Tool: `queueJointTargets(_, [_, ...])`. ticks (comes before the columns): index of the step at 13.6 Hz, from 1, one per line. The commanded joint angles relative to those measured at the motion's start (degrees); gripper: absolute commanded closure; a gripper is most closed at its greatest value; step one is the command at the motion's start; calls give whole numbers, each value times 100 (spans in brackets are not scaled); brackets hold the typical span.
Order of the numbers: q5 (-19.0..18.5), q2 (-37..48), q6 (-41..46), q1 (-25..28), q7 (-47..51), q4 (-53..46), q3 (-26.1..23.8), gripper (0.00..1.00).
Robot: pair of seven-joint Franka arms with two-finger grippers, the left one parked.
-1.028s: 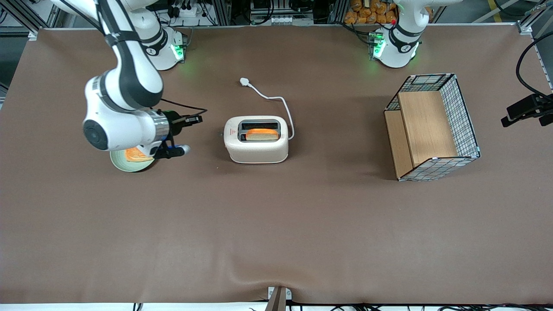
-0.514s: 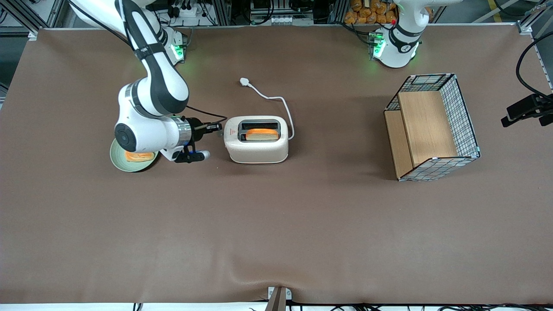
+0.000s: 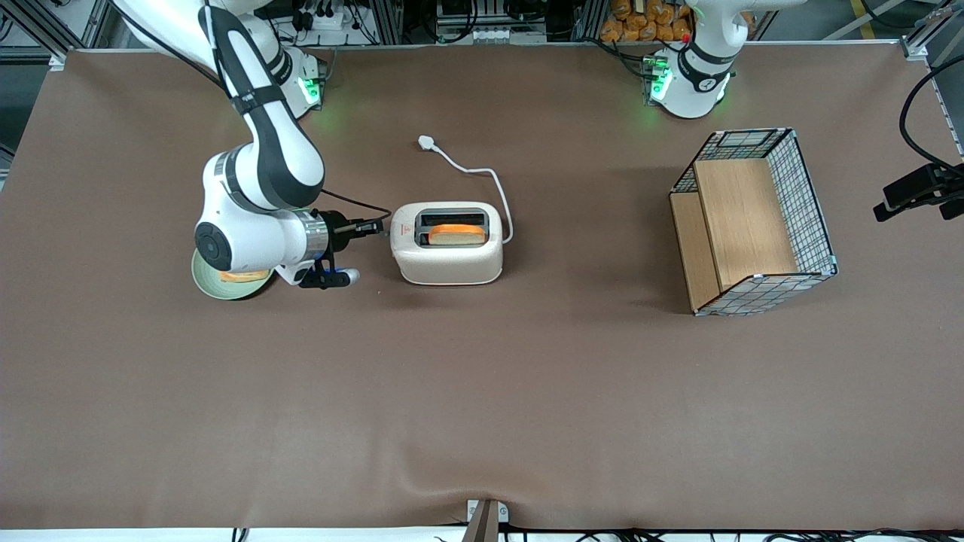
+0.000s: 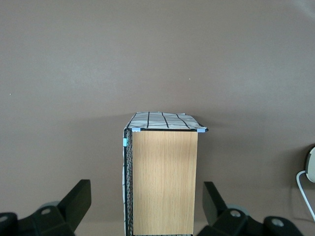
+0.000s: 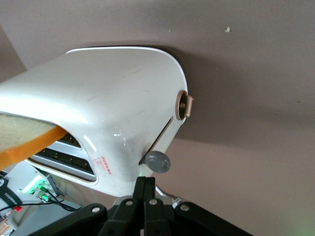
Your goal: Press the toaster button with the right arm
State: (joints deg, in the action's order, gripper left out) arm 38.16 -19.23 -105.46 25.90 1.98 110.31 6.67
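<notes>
I have the right arm (image 3: 260,162) reaching low across the table (image 3: 482,391), its gripper (image 3: 374,224) slanting down right at the narrow end of the toaster (image 3: 448,252). Through the wrist camera the two fingers (image 5: 143,196) are pressed together, their tips just beside the grey toaster button (image 5: 156,162); whether they touch it I cannot tell. A slice of bread (image 3: 457,235) sits in the slot nearer the front camera, and a green plate (image 3: 218,284) lies under the arm's wrist
</notes>
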Motion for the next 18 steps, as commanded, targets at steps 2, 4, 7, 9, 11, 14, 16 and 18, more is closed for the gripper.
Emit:
queueJointTargets(2, [315, -160, -54, -138, 4, -9, -35, 100])
queueJointTargets(4, [315, -178, -71, -138, -14, -9, -35, 100])
queueJointTargets(7, [324, -301, -80, -217, -31, -44, -43, 100])
queueJointTargets(9, [324, -371, -89, -226, -31, -53, -43, 100])
queueJointTargets(11, [446, -450, -97, -217, -49, -53, -35, 100])
queueJointTargets(14, [456, -529, -97, -226, -49, -53, -35, 100])
queueJointTargets(16, [456, -573, -97, -217, -49, -44, -43, 100])
queueJointTargets(18, [456, -600, -97, -217, -49, -44, -43, 100])
